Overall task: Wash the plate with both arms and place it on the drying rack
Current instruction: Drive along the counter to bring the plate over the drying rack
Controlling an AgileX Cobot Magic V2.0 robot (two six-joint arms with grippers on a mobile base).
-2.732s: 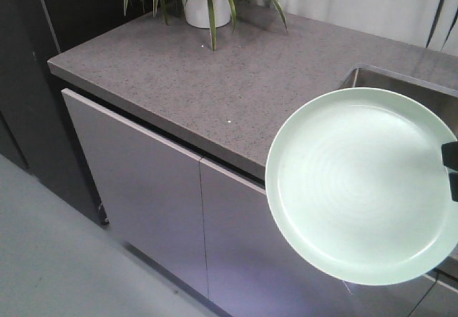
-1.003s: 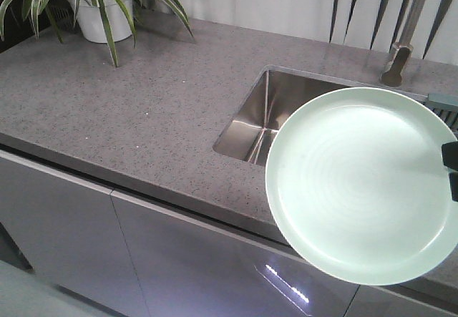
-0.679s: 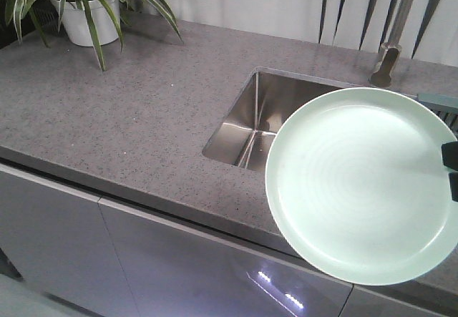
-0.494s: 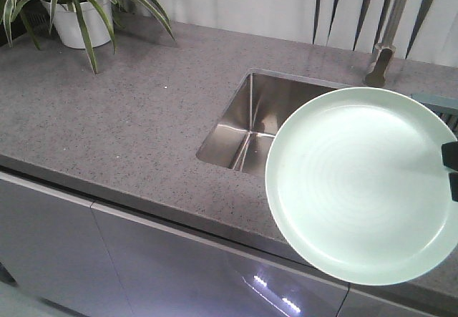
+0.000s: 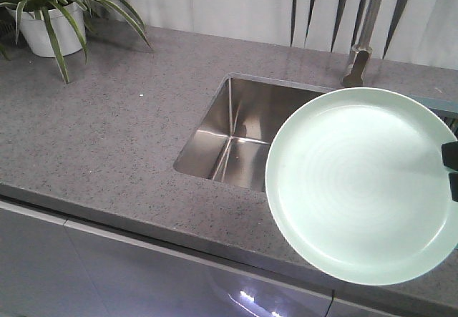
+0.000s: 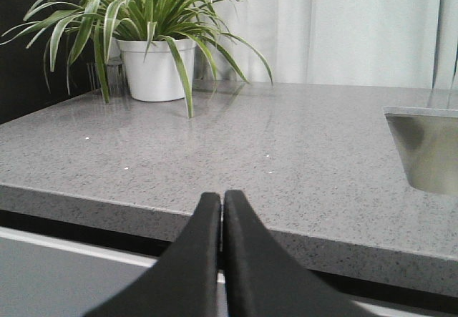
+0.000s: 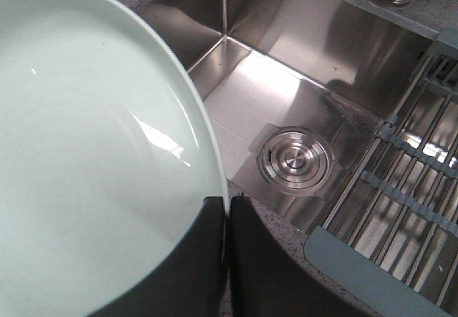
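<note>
**Plate held by the right arm at the sink; left arm off to the side**

Left of the sink (image 5: 247,109), the left gripper (image 6: 222,206) faces the counter (image 6: 300,159) with its jaws pressed together on nothing, well apart from the plate. The plate (image 5: 358,188) hangs over the sink's front-right corner. Its right rim is pinched between the jaws of the right gripper (image 7: 227,213). Washing will likely need the left arm to travel rightward. The drying rack (image 7: 372,267) spans the sink's right end.
</note>
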